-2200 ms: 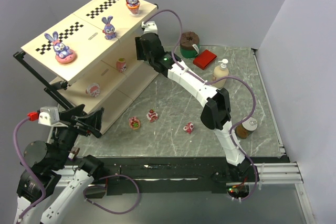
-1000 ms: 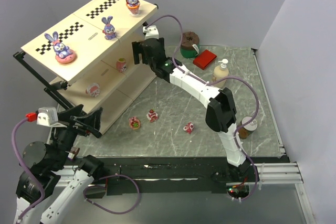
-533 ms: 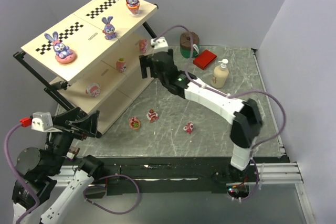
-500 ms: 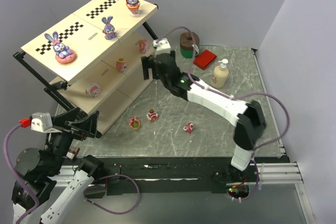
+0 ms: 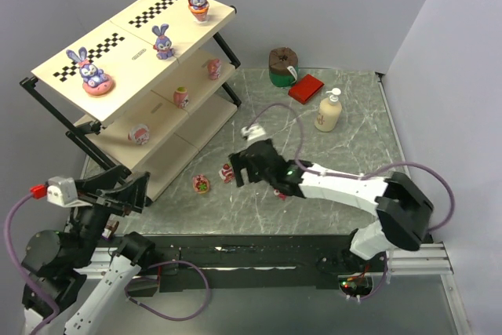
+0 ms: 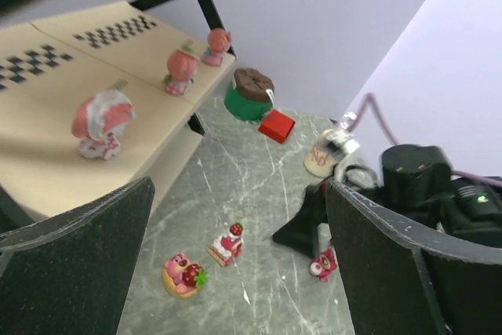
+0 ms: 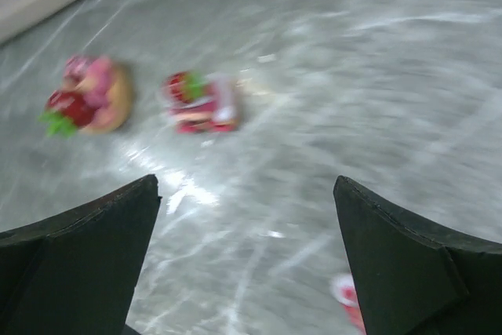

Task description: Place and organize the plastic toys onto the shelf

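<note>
The strawberry cake-slice toy (image 7: 201,103) lies on the marble table (image 5: 353,162) in front of the shelf (image 5: 129,72), with a pink doughnut toy (image 7: 86,104) just beside it. It looks light, hard and glossy, apt to skid, so pinch its flat sides low down. The right gripper (image 7: 243,225) hovers near it, fingers spread wide and empty; the left gripper (image 6: 239,186), equally wide open, holds nothing by the shelf's near corner.

Lighting: bright, even, overhead; soft shade beneath the shelf (image 5: 196,29) boards. Right wrist view: motion-blurred, toys (image 7: 200,103) smeared, white glare streaks on tabletop (image 7: 329,76). Other views sharp.
</note>
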Action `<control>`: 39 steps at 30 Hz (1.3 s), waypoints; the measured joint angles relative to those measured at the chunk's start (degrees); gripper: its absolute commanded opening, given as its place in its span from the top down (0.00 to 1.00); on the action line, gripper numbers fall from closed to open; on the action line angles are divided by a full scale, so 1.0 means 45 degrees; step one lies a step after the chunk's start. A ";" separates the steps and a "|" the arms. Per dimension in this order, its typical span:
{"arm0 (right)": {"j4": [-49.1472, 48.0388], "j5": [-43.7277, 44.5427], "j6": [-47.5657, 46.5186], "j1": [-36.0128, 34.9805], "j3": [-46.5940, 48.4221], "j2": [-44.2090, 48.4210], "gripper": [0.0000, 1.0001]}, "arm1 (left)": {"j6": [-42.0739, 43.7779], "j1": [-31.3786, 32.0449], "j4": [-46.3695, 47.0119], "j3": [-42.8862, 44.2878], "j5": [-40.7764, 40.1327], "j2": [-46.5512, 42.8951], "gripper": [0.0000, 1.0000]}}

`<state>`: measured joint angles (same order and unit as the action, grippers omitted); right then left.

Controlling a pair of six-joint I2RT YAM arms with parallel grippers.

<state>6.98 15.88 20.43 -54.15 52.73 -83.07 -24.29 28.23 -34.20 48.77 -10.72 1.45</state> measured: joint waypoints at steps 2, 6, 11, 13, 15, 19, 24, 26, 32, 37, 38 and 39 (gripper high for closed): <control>-0.0408 -0.0238 -0.0233 -0.0544 0.0204 -0.0792 0.03 | -0.0102 0.0000 0.0131 -0.0369 0.0097 -0.0049 0.04; -0.0986 -0.0651 -0.0359 -0.0971 0.0981 -0.2516 0.05 | -0.0165 0.0000 0.0403 -0.1122 0.0209 -0.0160 0.04; -0.1443 -0.0364 -0.0044 -0.0957 0.1773 -0.4226 0.08 | -0.0228 0.0000 0.0850 -0.1982 0.0345 -0.0185 0.03; -0.1647 -0.0121 0.0029 -0.0957 0.1802 -0.4571 0.15 | -0.0233 0.0000 0.0928 -0.2186 0.0427 -0.0185 0.04; -0.1870 0.0039 0.0044 -0.0933 0.1817 -0.4886 0.23 | -0.0228 0.0000 0.0981 -0.2288 0.0476 -0.0185 0.04; -0.2093 0.0272 0.0131 -0.0787 0.2069 -0.5489 0.41 | -0.0228 0.0000 0.1141 -0.2346 0.0549 -0.0189 0.03; -0.2409 0.0364 0.0219 -0.0549 0.2336 -0.5804 0.57 | -0.0223 0.0000 0.1341 -0.2463 0.0559 -0.0189 0.03; -0.2424 0.0398 0.0194 -0.0486 0.2404 -0.5848 0.60 | -0.0223 0.0000 0.1355 -0.2482 0.0563 -0.0189 0.04; -0.2880 0.0427 -0.0058 -0.0311 0.2448 -0.5965 0.61 | -0.0219 0.0000 0.1360 -0.2497 0.0563 -0.0189 0.03; -0.3293 0.0155 -0.0520 -0.0287 0.2701 -0.5965 0.61 | -0.0219 0.0000 0.1370 -0.2531 0.0559 -0.0194 0.04; -0.3313 0.0068 -0.0627 -0.0287 0.2895 -0.5974 0.60 | -0.0214 0.0000 0.1370 -0.2550 0.0559 -0.0194 0.04; -0.3347 -0.0034 -0.0777 -0.0287 0.3172 -0.6008 0.60 | -0.0214 0.0000 0.1370 -0.2565 0.0559 -0.0189 0.04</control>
<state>-8.08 15.73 16.93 -55.44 67.00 -110.10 -25.26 28.23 -28.03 37.23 -8.21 0.60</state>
